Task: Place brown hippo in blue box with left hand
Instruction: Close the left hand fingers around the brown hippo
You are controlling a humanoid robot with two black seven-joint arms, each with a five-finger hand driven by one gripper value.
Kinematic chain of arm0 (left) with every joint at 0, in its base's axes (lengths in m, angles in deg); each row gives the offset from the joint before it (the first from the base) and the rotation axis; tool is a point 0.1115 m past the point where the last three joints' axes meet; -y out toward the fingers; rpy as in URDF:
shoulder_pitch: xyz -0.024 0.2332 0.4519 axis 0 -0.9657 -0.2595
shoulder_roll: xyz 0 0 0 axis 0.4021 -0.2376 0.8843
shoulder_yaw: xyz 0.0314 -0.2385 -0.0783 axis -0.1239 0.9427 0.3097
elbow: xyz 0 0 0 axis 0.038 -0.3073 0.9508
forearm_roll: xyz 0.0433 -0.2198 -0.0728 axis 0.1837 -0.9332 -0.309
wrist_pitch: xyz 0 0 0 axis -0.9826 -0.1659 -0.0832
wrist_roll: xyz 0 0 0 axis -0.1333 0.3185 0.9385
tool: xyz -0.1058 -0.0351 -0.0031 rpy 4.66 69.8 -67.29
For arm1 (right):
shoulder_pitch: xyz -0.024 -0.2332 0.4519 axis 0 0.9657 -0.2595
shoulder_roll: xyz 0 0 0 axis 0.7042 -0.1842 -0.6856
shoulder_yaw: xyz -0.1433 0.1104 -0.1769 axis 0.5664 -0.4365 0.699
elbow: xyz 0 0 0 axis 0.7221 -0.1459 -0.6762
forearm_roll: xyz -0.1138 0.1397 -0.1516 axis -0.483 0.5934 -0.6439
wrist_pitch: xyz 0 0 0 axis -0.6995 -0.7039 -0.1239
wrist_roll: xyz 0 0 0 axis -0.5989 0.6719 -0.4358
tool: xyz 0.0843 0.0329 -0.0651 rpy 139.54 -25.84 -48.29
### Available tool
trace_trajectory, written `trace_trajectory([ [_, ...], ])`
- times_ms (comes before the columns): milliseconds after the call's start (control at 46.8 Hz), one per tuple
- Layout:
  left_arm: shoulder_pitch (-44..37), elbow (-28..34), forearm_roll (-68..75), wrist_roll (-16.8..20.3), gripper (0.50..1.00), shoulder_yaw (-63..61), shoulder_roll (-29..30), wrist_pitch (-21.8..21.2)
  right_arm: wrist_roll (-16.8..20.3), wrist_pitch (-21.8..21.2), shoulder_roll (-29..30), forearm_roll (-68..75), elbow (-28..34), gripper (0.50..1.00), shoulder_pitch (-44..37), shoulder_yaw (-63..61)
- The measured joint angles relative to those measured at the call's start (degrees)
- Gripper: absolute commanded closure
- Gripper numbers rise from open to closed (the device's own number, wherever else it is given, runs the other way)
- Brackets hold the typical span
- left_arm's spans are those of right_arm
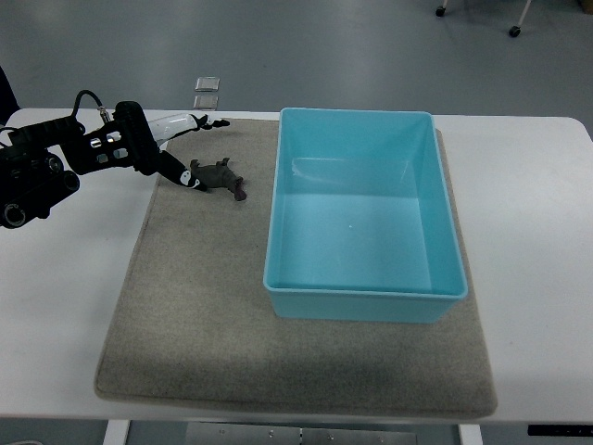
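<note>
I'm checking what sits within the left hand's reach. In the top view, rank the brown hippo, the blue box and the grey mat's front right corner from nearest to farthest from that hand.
Measured from the left hand:
1. Brown hippo, on the mat right beside the fingertips.
2. Blue box, further right, empty.
3. Grey mat's front right corner, diagonally across, farthest.

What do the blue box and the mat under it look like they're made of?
The blue box looks like smooth, glossy moulded plastic: light glints on its floor and rim. The mat looks like grey-brown felt or short-pile fabric, matte and slightly fuzzy, with soft edges.
</note>
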Motion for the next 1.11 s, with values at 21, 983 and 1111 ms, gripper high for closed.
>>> trace_trajectory([
  [21, 0.0, 0.42, 0.63, 0.0, 0.525, 0.0, -0.22, -0.02, 0.0, 0.0, 0.0, 0.0, 0.0, 0.564, 0.0, 0.0],
  [983, 0.71, 2.22, 3.59, 0.0, 0.776, -2.72, -2.9, -3.82, 0.0, 0.0, 0.0, 0.0, 0.0, 0.564, -0.01, 0.0],
  [1111, 0.75, 2.15, 3.6, 0.0, 0.776, -2.72, -2.9, -3.82, 0.0, 0.0, 0.0, 0.0, 0.0, 0.564, 0.0, 0.0],
])
